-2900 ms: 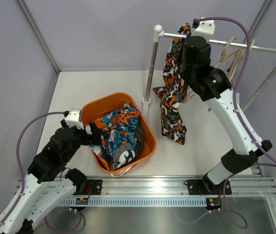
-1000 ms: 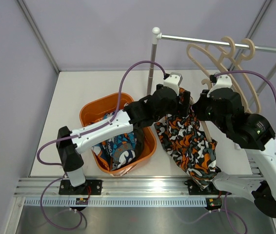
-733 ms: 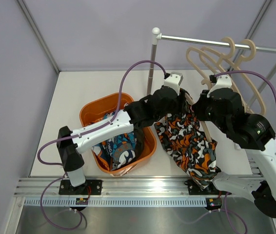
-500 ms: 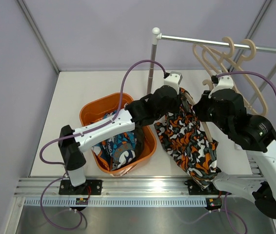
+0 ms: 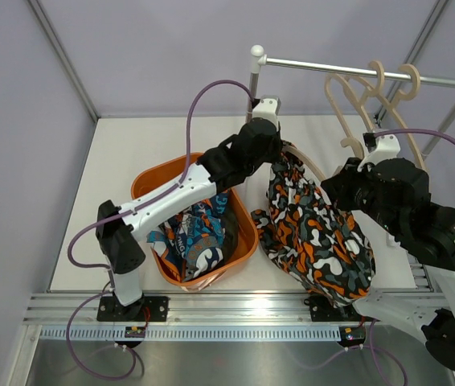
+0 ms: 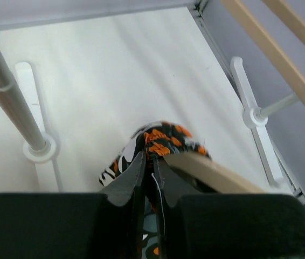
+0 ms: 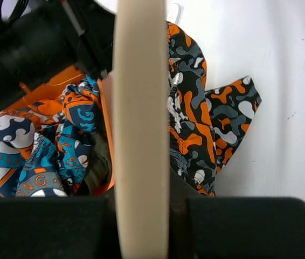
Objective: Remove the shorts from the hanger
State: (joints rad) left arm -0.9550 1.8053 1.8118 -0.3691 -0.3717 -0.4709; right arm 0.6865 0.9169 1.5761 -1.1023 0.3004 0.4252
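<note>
One left pincer (image 6: pixel 149 162) pinches one blotch-print shorts (image 5: pixel 316 241); right pincer (image 7: pixel 141 202) clamps one hanger (image 7: pixel 140 81).

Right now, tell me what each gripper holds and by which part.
Left gripper pinches the orange-black-white shorts at their bunched top edge. Right gripper clamps the wooden hanger by one arm.

Lettering shows on the swirl-print shorts (image 7: pixel 44 162), crumpled in the orange tub (image 7: pixel 105 135), from the right wrist view: a bold "G" on a dark blue patch, and lower down what reads as "ONG". The other letters are too creased to read.
</note>
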